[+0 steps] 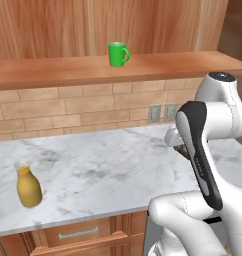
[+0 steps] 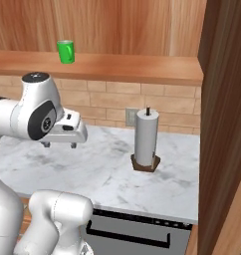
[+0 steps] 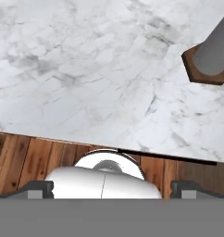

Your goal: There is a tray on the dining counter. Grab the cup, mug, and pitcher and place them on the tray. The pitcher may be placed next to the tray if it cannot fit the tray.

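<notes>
1. Gripper [image 2: 59, 145] hanging level above the marble counter [image 1: 103, 175], pointing straight down, holding nothing; fingertips [image 3: 37, 189] set wide apart at the bottom corners of the hand view.
2. Arm folded tight over its own base: upper links rising white from below, dark-jointed forearm doubling back, hand jutting forward over the counter's front part.
3. Beneath the hand, bare veined marble, then the counter's front edge and wood floor below it.
4. Paper towel roll [image 2: 146, 135] upright on a brown hexagonal holder, well to the right of the gripper, near the brick wall [image 1: 68, 107].
5. Pitcher [image 1: 28, 187], mustard yellow with a pale neck, upright near the counter's front edge at far left, well apart from the gripper; contents not visible.
6. Mug [image 1: 117, 54], bright green with side handle pointing right, upright on the wooden shelf [image 1: 53, 70] above the brick wall, higher than the hand and beyond it; inside hidden from these angles.
7. Wall outlet [image 2: 131, 117] on the brick, behind the counter.
8. Drawer with a metal handle [image 1: 75, 233] under the counter, below the pitcher's side.
</notes>
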